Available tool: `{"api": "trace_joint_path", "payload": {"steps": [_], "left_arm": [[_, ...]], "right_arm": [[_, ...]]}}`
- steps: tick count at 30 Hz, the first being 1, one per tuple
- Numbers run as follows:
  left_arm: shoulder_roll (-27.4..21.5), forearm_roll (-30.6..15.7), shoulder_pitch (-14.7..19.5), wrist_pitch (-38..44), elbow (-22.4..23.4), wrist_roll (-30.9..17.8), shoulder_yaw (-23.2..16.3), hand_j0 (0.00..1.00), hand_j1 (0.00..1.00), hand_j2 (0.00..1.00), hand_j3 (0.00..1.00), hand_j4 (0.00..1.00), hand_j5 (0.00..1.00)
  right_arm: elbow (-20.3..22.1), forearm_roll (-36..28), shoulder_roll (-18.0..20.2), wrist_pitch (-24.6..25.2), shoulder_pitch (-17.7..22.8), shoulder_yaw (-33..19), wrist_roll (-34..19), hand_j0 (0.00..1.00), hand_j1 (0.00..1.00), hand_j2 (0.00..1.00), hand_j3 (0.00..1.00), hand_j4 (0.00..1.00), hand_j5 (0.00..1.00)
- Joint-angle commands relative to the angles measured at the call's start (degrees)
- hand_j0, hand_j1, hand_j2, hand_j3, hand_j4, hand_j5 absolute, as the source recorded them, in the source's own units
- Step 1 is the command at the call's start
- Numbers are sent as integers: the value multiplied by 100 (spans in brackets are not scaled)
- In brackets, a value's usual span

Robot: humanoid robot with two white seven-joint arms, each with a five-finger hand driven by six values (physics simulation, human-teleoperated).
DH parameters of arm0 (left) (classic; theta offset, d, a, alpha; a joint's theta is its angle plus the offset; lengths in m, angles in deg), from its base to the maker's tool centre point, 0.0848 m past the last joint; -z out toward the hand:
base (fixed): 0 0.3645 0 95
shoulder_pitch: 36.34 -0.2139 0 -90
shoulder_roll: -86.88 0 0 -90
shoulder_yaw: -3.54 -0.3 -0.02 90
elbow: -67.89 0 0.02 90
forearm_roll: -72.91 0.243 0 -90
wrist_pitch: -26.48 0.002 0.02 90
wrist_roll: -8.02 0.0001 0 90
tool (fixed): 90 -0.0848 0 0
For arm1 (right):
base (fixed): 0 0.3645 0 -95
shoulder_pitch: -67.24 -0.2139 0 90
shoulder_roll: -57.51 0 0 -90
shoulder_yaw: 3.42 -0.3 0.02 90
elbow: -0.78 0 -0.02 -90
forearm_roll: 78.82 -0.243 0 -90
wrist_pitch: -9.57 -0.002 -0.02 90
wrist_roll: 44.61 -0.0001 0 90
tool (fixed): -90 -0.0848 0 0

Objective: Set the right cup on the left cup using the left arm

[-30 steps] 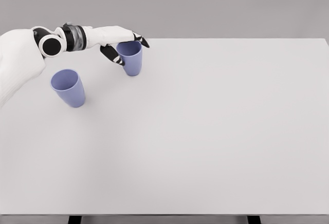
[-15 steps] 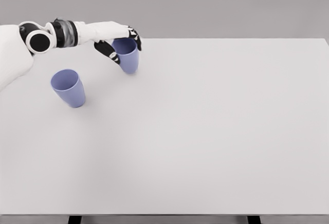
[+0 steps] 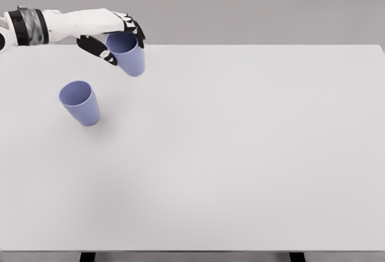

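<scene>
Left hand (image 3: 111,39) gripping right cup (image 3: 127,54) at rim, lifted off worktop (image 3: 240,154), up-right of left cup (image 3: 80,102). Risks: shallow rim grip slipping; tilted cup catching left cup's rim, tipping it; misaligned drop.

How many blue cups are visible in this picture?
2. One blue cup is held by the left robot hand at the table's far left; the other cup stands on the table nearer.

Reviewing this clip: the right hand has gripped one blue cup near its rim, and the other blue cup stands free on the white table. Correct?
Not quite. The head view shows the left hand, its arm entering from the picture's left, gripping the held cup near its rim. No right hand is in view. The other cup does stand free on the table.
</scene>
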Motion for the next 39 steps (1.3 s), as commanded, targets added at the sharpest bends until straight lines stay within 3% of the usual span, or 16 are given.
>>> {"api": "trace_joint_path", "payload": {"steps": [1, 8, 16, 39], "left_arm": [[-350, -80, 0, 11, -356, 11, 2, 56, 56, 56, 56, 56, 56], [-1220, -80, 149, 11, -1156, 11, -7, 57, 57, 57, 57, 57, 57], [-1809, -80, 281, 11, -1297, 19, -297, 58, 58, 58, 58, 58, 58], [-2214, -124, 281, 11, -1595, 28, -675, 59, 59, 59, 59, 59, 59]], "right_arm": [[-2, 7, 0, -4, 0, 0, -2, 100, 100, 100, 100, 100, 100], [-2, 7, 0, -4, 0, 0, -2, 100, 100, 100, 100, 100, 100], [-2, 7, 0, -4, 0, 0, -2, 100, 100, 100, 100, 100, 100], [-2, 7, 0, -4, 0, 0, -2, 100, 100, 100, 100, 100, 100]]}}
